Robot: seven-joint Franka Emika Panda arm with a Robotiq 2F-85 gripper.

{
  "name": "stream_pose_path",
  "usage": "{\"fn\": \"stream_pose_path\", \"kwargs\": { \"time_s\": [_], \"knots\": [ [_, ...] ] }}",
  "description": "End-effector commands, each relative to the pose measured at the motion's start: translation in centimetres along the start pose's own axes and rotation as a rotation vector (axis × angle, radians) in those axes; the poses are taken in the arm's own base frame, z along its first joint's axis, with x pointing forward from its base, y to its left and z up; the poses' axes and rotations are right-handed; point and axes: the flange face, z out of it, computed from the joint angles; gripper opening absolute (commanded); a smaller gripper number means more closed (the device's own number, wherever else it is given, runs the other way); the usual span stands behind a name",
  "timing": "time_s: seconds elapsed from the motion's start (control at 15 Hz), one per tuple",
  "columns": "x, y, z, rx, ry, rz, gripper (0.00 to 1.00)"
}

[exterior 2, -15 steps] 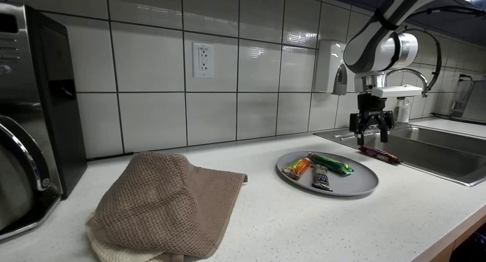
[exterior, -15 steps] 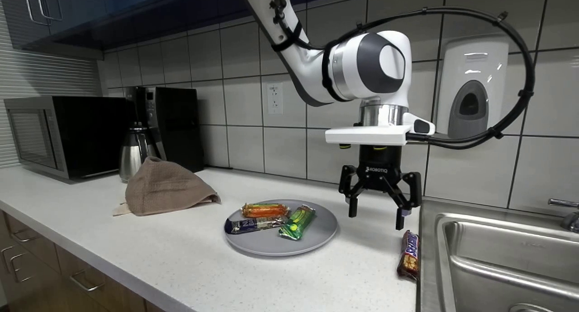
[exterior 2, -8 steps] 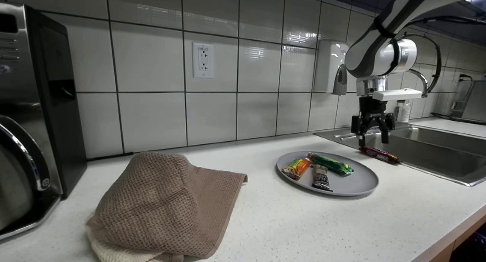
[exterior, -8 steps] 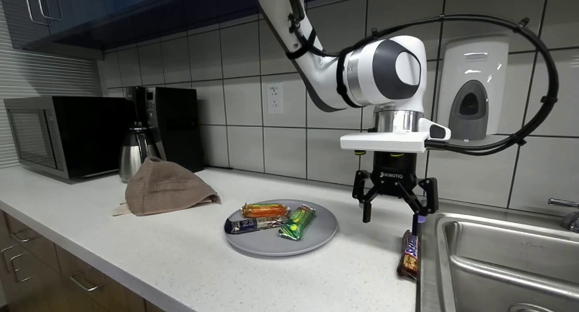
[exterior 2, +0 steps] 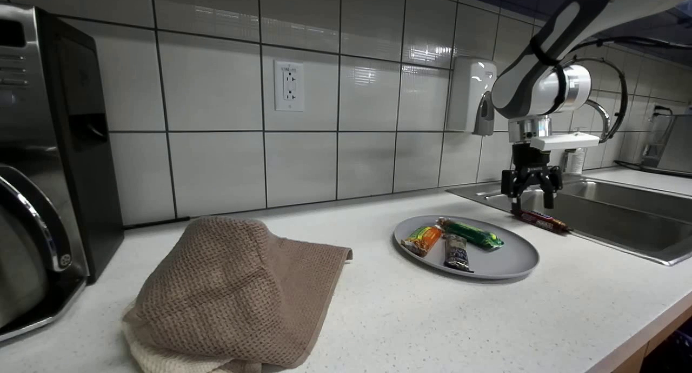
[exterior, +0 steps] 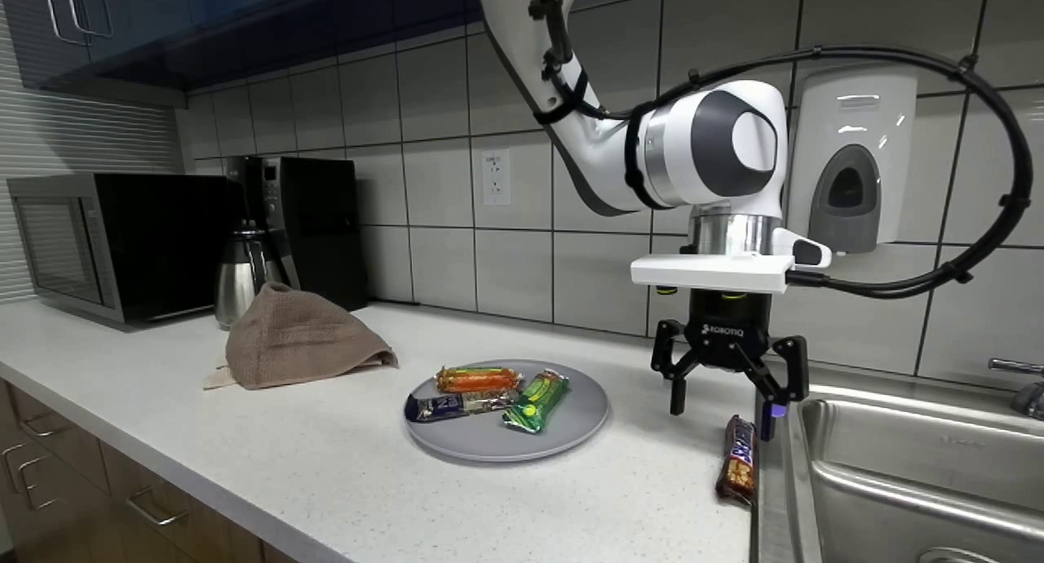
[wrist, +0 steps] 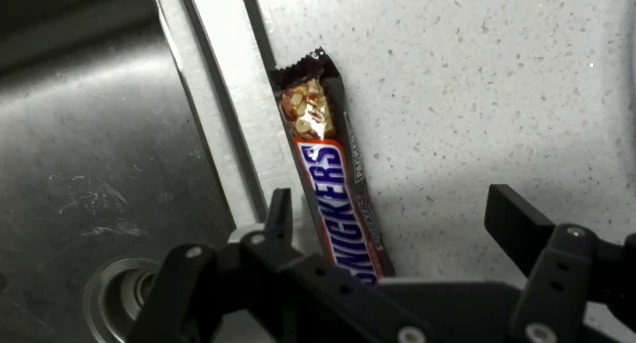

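Brown-wrapped Snickers bar (wrist: 328,184), label up, lies on the speckled white counter (exterior: 326,465) along the edge of the steel sink (exterior: 779,506). Just above one end of it, the black gripper (exterior: 722,420) points straight down, jaws spread wide, nothing in its grasp. Seen from the wrist, the bar runs between the two fingers (wrist: 516,228), much closer to the sink-side one, which stands over the metal rim; the counter-side one has plain clearance from the wrapper. Whether the closer fingertip touches the bar, I cannot tell.

Nearby, apart from the gripper: grey plate (exterior: 579,432) carrying an orange packet (exterior: 479,379), a green packet (exterior: 537,401) and a dark blue and silver packet (exterior: 465,405). Farther along the counter, a brown towel (exterior: 302,339) lies heaped, with a steel jug (exterior: 236,281) near it. White soap dispenser (exterior: 852,159) on the tiled wall (exterior: 432,261) behind the arm (exterior: 693,155).
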Motion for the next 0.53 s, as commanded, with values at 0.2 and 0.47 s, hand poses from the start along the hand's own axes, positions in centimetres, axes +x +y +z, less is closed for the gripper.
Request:
{"fn": "stream_pose_path", "kwargs": {
  "time_s": [0.2,0.47],
  "knots": [
    [1.17,1.30,0.37,0.036,0.014,-0.008,1.00],
    [1.36,1.81,0.78,0.051,0.014,-0.007,1.00]
  ]
}}
